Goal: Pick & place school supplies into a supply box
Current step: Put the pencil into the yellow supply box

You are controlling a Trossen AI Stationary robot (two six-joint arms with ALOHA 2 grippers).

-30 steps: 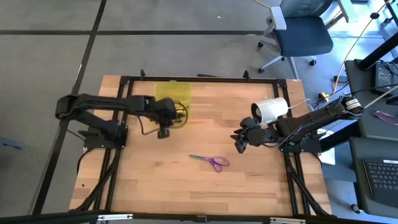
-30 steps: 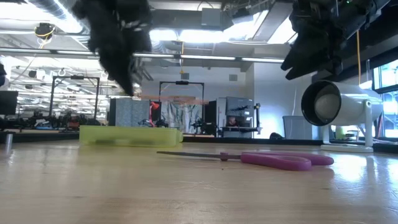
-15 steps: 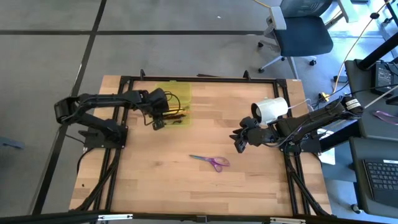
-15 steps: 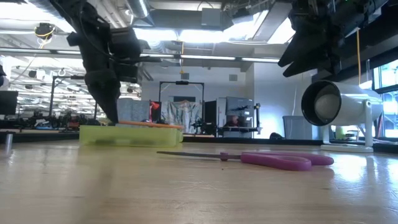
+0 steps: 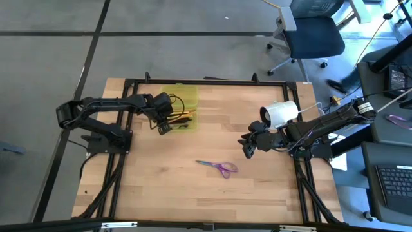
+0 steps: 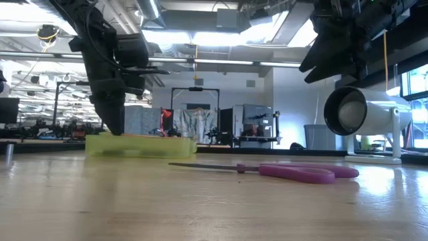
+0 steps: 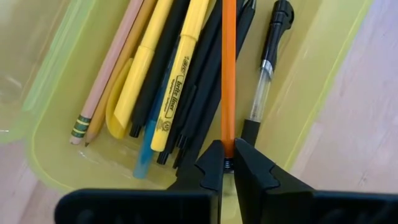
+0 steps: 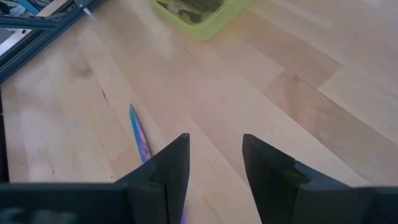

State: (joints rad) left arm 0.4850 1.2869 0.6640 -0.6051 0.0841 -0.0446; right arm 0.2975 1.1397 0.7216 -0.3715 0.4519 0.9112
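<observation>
The supply box (image 5: 181, 107), translucent yellow-green, stands open at the table's far left and holds several pens and pencils (image 7: 168, 81). My left gripper (image 7: 227, 163) reaches down into the box's near end (image 6: 115, 128), shut on an orange pencil (image 7: 228, 74). The purple-handled scissors (image 5: 219, 167) lie flat on the table's middle (image 6: 294, 172). My right gripper (image 5: 248, 149) hangs open above the table to the right of the scissors, with nothing between its fingers (image 8: 214, 160). My left gripper pinches the orange pencil's near end (image 7: 227, 144) between its two fingertips. The fingers come steeply from above and the pencil runs on away from them, along the box. The pencil lies low inside the box, over the black pens (image 7: 202, 93).
A white cylinder (image 5: 280, 114) (image 6: 364, 119) lies on its side at the table's right, behind my right arm. The box's lid (image 5: 178, 93) lies open toward the far edge. Bare wood surrounds the scissors. A black frame (image 5: 206, 82) rims the table.
My left gripper has gone down and toward the table's left edge, rolling a little, and stays shut. The orange pencil, held level above the box a second ago, now lies down inside it among the other pens.
</observation>
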